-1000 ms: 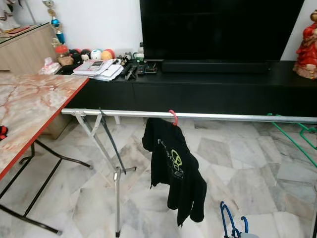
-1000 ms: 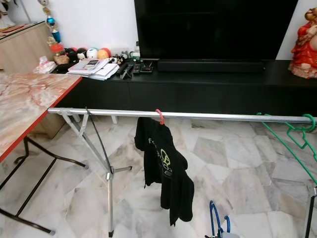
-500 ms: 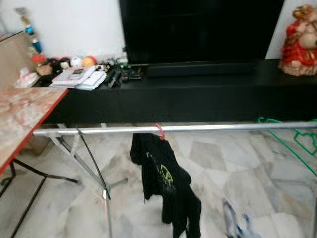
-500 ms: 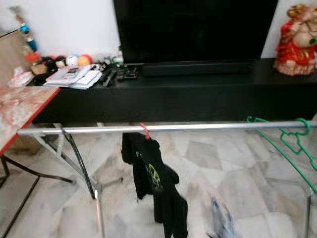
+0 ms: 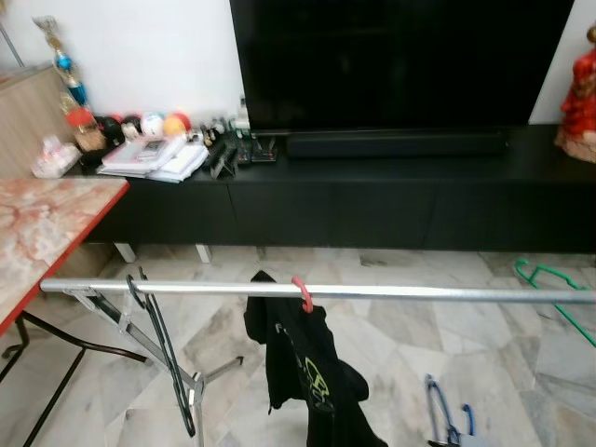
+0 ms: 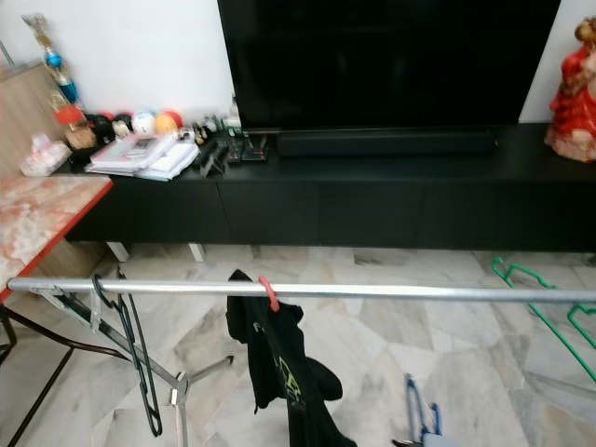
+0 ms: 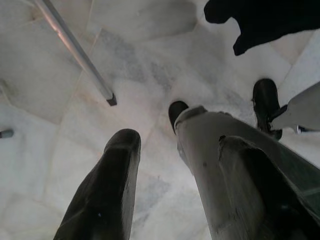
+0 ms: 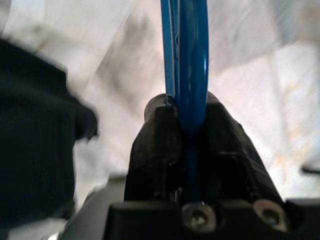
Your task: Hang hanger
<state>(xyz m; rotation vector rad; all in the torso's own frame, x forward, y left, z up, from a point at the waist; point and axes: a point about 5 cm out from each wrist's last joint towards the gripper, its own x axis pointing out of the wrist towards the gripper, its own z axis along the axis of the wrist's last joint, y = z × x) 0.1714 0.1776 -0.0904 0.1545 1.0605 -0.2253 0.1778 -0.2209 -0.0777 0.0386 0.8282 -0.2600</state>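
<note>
A blue hanger rises from the bottom of the eye views, low and right of centre. My right gripper is shut on the blue hanger, whose wire runs straight out between the two black fingers. The hanger sits below and in front of the silver rail that crosses the scene. A black garment hangs from the rail on a red hook. My left gripper hangs open over the marble floor, with nothing between its fingers.
A black hanger hangs at the rail's left end by the stand's legs. A green hanger hangs at the far right. Behind stand a black TV cabinet and, to the left, a marble-topped table.
The camera has swung and shifted, so the rail now lies lower in the picture. The blue hanger stays in my right gripper at the lower right.
</note>
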